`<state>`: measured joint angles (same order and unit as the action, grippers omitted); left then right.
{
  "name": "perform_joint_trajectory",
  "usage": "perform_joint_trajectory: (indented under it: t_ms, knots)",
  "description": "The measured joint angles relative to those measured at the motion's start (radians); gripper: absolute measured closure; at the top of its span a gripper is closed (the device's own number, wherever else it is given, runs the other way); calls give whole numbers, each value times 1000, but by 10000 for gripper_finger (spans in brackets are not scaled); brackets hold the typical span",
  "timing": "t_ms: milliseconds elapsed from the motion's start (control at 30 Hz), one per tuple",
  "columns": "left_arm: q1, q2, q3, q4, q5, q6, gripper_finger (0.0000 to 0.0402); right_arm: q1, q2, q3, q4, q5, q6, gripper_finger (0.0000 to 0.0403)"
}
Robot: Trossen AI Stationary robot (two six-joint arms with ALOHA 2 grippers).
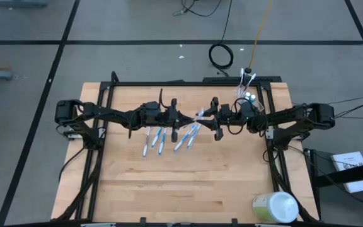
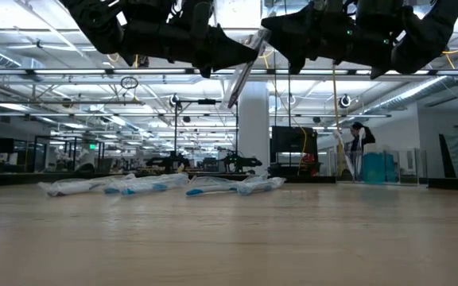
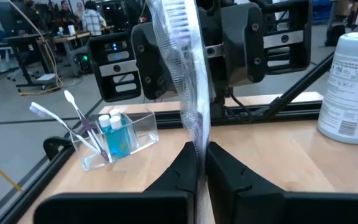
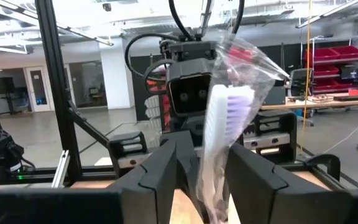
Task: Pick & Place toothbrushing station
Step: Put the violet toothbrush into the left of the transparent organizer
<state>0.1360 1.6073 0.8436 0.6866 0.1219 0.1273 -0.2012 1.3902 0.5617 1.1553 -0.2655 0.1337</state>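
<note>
A toothbrush in a clear wrapper [image 1: 200, 115] is held in the air between my two grippers over the table's middle; its purple bristle head [image 4: 232, 109] shows in the right wrist view. My left gripper [image 3: 202, 163] is shut on it. My right gripper [image 4: 210, 180] faces the left one and is closing on the same toothbrush. Several more wrapped toothbrushes [image 1: 169, 135] lie flat on the table below. The clear plastic cup [image 3: 114, 140], with toothbrushes and white-capped teal bottles standing in it, is at the table's far right [image 1: 247, 94]. My left gripper pinches the wrapped toothbrush's handle [image 3: 199, 140] between its two fingers, which lie across it. The toothbrush stands up from the fingers, tilted and clear of the table [image 2: 241, 71]. My right gripper has the wrapped toothbrush below its bristle head [image 4: 215, 165] between its two fingers, coming level from the table's right. The fingers lie across it, and the head stands above them.
A large pale green-and-white round container [image 1: 275, 208] stands at the near right corner. A black frame [image 1: 106, 113] runs along the table's left, far and right sides. Bare wood lies along the near half of the table [image 1: 181, 189].
</note>
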Motion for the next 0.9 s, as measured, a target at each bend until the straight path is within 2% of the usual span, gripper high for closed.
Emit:
perform_joint_trajectory:
  t_ms: [333,567,733,900]
  knots:
    - [-6,0,0,21,9,-31,376,0,-7,-5,5,1,3,313]
    - [-14,0,0,24,10,-28,390,13,-7,-5,31,2,4,331]
    - [-14,0,0,26,13,-28,375,21,-7,-5,37,3,-15,353]
    - [-14,0,0,26,13,-30,377,20,-6,-5,37,3,-22,383]
